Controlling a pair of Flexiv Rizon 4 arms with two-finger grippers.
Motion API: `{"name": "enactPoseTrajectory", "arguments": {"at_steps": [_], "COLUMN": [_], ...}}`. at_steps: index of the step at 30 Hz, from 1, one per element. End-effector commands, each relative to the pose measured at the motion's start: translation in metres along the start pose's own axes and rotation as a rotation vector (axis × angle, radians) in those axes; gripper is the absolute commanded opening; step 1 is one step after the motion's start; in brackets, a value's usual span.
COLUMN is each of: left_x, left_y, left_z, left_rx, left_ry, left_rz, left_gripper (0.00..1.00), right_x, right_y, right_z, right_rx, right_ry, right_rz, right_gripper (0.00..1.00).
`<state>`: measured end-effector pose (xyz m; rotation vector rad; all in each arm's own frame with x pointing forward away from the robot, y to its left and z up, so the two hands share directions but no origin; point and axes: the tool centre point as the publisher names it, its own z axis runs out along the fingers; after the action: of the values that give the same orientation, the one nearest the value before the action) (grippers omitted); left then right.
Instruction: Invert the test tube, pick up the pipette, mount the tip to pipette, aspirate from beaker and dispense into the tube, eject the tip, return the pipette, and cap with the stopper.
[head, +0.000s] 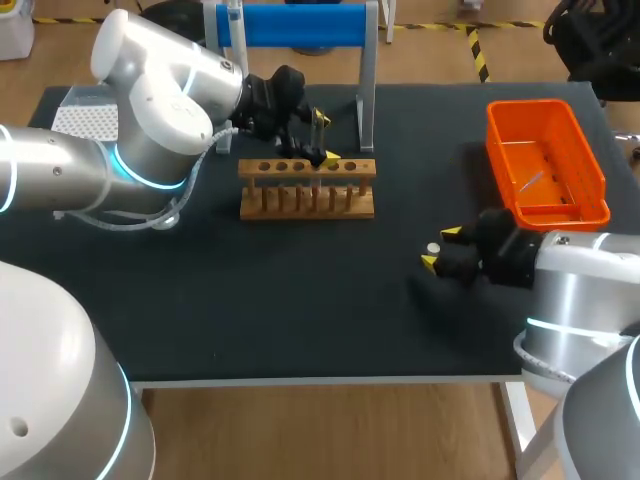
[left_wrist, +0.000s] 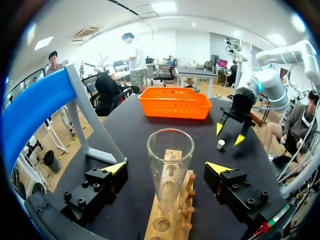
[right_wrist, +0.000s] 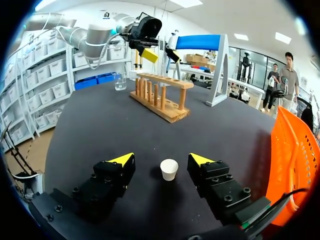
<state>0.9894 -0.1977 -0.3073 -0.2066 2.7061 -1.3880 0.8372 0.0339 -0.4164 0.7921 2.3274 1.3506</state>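
Right claw (right_wrist: 161, 161) is partly open and straddles the little white stopper (right_wrist: 169, 169) on the worktop (right_wrist: 115, 125), neither finger touching it. Left claw (left_wrist: 167, 168) is open too, one finger either side of the glass test tube (left_wrist: 170, 150), which stands mouth-up in the wooden rack (left_wrist: 172, 227). It's holding nothing. My guess is the stopper grab comes next. Close squarely on its sides, keep it upright, and go gentle so it doesn't pop out sideways.
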Motion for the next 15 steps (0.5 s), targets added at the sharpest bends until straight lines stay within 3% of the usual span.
{"name": "enactPoseTrajectory", "arguments": {"at_steps": [1, 15], "left_x": [-0.0005, -0.0005], "left_y": [-0.0001, -0.0001], "left_z": [0.0002, 0.0002], "left_rx": [-0.001, -0.001], "left_ry": [0.002, 0.002], "left_rz": [-0.001, -0.001], "left_gripper": [1.00, 1.00], "right_x": [0.0009, -0.0020], "right_y": [0.0000, -0.0027], "right_z": [0.0044, 0.0080], "right_rx": [0.003, 0.012], "right_ry": [-0.007, -0.013], "right_rz": [0.002, 0.013], "right_gripper": [0.63, 0.55]}}
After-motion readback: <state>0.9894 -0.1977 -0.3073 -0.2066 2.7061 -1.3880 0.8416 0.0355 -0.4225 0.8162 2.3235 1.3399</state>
